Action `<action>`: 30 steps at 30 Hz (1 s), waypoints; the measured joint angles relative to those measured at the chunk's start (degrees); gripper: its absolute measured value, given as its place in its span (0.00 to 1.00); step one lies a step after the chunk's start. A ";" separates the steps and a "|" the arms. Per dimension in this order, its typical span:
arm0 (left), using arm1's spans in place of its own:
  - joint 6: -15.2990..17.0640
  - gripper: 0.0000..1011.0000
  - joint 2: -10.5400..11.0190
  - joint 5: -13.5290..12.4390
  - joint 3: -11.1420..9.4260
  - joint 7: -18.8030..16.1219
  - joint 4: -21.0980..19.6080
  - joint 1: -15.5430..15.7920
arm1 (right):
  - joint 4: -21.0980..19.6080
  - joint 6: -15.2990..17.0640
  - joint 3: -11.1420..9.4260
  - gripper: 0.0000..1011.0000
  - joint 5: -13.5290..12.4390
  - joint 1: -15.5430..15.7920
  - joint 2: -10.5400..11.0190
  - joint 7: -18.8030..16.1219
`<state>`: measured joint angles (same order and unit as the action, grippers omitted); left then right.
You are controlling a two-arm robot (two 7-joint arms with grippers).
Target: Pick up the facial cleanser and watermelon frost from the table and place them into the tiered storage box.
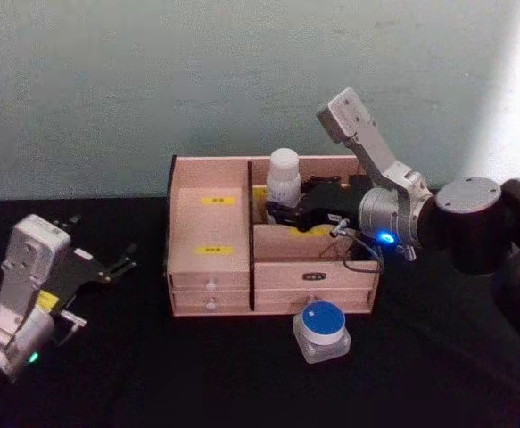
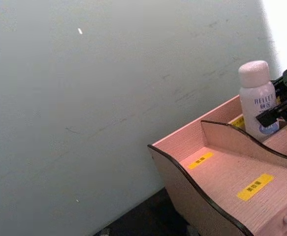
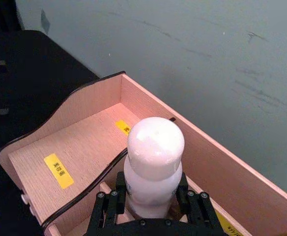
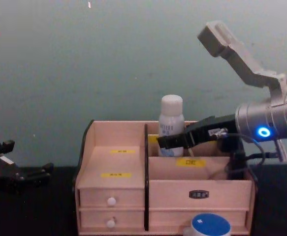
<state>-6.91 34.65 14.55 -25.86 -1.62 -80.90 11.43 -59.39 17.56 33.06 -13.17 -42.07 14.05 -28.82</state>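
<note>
Currently the right jaws (image 1: 278,215) are closed on the white plastic bottle with a rounded white cap (image 1: 284,181), taken to be the facial cleanser. In the right wrist view the two black fingers (image 3: 107,206) press the bottle body (image 3: 153,167) from opposite sides, below the cap.

The bottle stands upright, its long axis vertical, inside the rear right compartment of the light wooden tiered storage box with black trim (image 1: 184,223). It sits just beside the central divider. The box walls hide its base, so contact with the compartment floor cannot be confirmed.

The jaws reach in from the robot's right, roughly level, as seen in the chest view (image 4: 171,141). Release therefore calls for opening sideways and withdrawing back towards the right, clear of the cap and the rear wall.

The round jar with a blue lid (image 1: 322,328), probably the watermelon frost, rests on the black desk (image 1: 152,374). It lies just in front of the box's lower right drawer. The right arm is clearly the nearer one to it.

The left jaws (image 1: 103,242) are spread and hold nothing, parked low at the robot's left, well apart from the box.
</note>
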 joint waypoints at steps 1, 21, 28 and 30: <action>0.00 0.99 0.00 0.00 0.00 0.00 0.00 0.00 | 0.00 0.00 0.00 0.59 0.00 0.00 0.00 0.00; 0.00 0.99 0.00 0.00 0.00 0.00 0.00 0.00 | -0.03 0.04 -0.01 0.81 -0.21 0.06 0.05 0.06; 0.00 0.99 0.00 0.00 0.00 0.00 0.00 0.00 | -0.06 0.07 -0.01 0.99 -0.26 0.06 0.05 0.05; 0.00 0.99 0.00 0.00 0.00 0.00 0.00 0.00 | -0.06 0.08 -0.01 0.99 -0.28 0.06 0.05 0.05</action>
<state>-6.91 34.65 14.55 -25.86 -1.62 -80.90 11.43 -59.44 17.64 33.05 -13.45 -42.02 14.10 -28.77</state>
